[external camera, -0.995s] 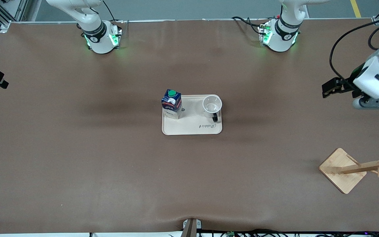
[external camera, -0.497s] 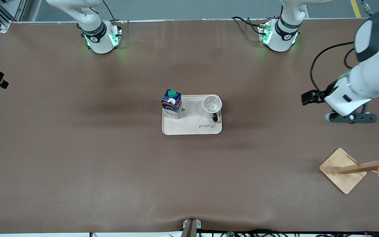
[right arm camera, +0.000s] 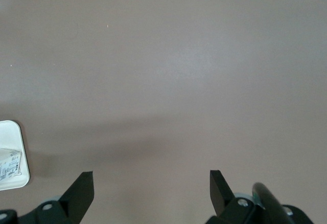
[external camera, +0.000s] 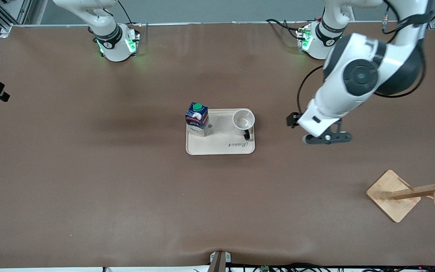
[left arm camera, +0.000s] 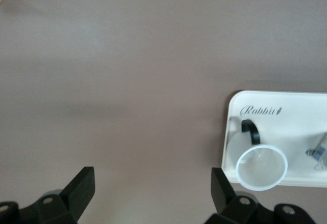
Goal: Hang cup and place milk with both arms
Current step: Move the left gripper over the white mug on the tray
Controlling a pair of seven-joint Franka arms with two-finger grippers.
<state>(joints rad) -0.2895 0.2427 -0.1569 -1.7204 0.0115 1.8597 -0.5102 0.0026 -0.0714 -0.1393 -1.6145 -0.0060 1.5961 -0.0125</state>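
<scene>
The white cup [external camera: 243, 120] stands upright on a cream tray [external camera: 221, 145] at the table's middle, its black handle turned toward the front camera. On the same tray, toward the right arm's end, stands the dark blue milk [external camera: 197, 119] with its green cap. My left gripper [external camera: 292, 120] hangs over bare table just off the tray's edge, beside the cup. In the left wrist view the gripper [left arm camera: 152, 183] is open and empty, with the cup [left arm camera: 260, 166] off to one side. My right gripper [right arm camera: 152, 183] is open over bare brown table, and only a tray corner [right arm camera: 23, 178] with part of the milk shows.
A wooden peg rack [external camera: 410, 192] on a square base stands toward the left arm's end, nearer the front camera than the tray. Both arm bases [external camera: 117, 45] [external camera: 317, 43] sit at the table's two ends. Brown table surface surrounds the tray.
The left arm has swung from its end of the table inward toward the tray, bringing its gripper close to the cup. Cup, milk and rack have not moved.
</scene>
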